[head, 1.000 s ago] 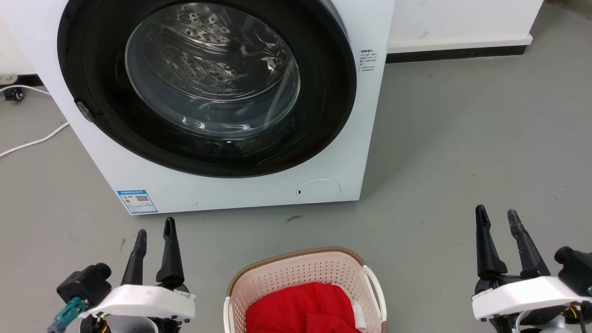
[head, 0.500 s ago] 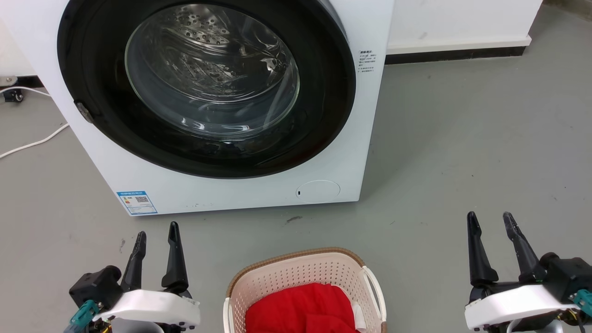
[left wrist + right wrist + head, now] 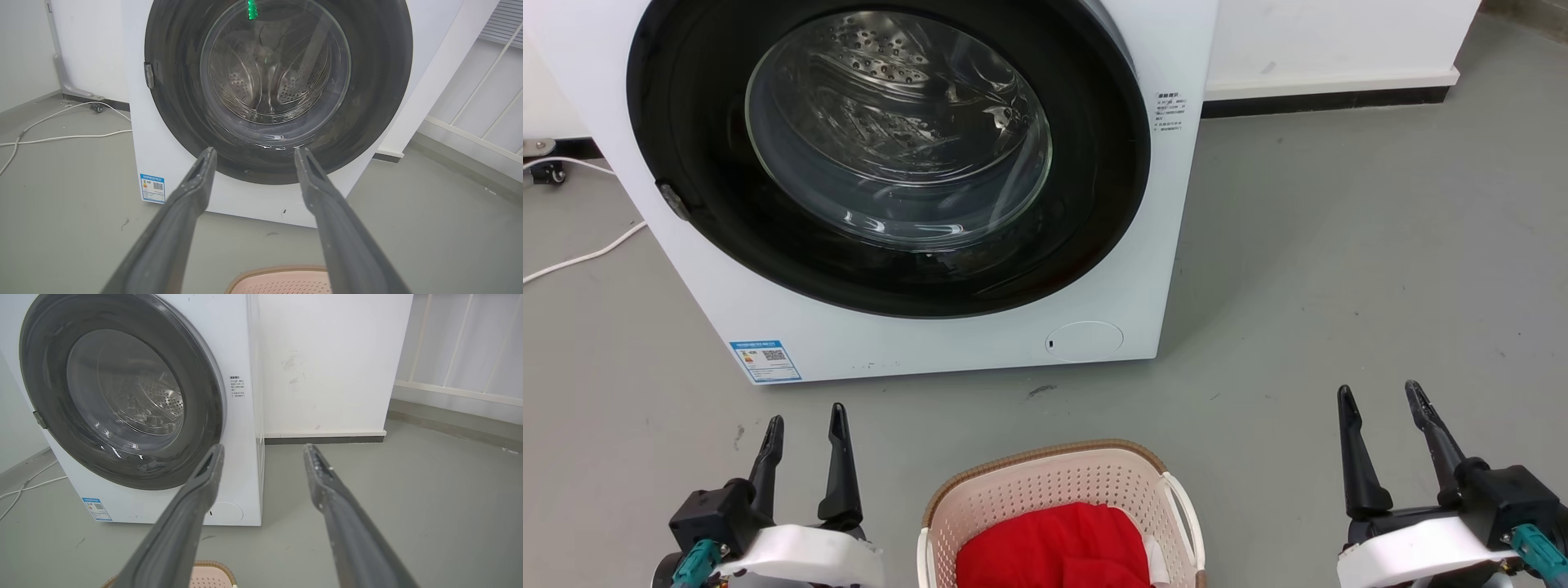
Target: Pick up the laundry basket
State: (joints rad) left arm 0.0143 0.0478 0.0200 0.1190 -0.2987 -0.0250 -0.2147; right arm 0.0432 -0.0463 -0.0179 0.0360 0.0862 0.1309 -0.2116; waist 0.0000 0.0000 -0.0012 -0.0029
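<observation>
A white front-loading washing machine (image 3: 931, 347), with a wide black round door and a glass window, stands on the smooth grey floor (image 3: 1339, 269). The door is shut and the perforated steel drum shows through the glass.

In front of the washing machine, a little toward its right corner, sits the cream-pink perforated plastic laundry basket (image 3: 1045, 483), with its brown woven-look rim and white side handles. It rests on the floor, apart from the machine's front panel. A crumpled red cloth (image 3: 1054, 543) lies inside it.

The left gripper (image 3: 806, 415) hovers before the machine's lower left corner, beside the basket but not touching it. Its two long dark fingers are spread and nothing is between them. The right gripper (image 3: 1378, 388) hangs out past the machine's right corner, well apart from the basket, and is likewise spread wide and empty.

In the left wrist view the left gripper (image 3: 253, 151) points at the lower part of the machine's door. The basket's rim (image 3: 282, 277) lies at the bottom edge between the fingers. In the right wrist view the right gripper (image 3: 264, 447) points at the machine's right front edge and the white wall (image 3: 327, 375) beside it.

A blue label (image 3: 765, 360) sits at the lower left of the machine's front and a round white cap (image 3: 1084, 337) at its lower right. A white cable (image 3: 580, 257) trails over the floor to the machine's left.
</observation>
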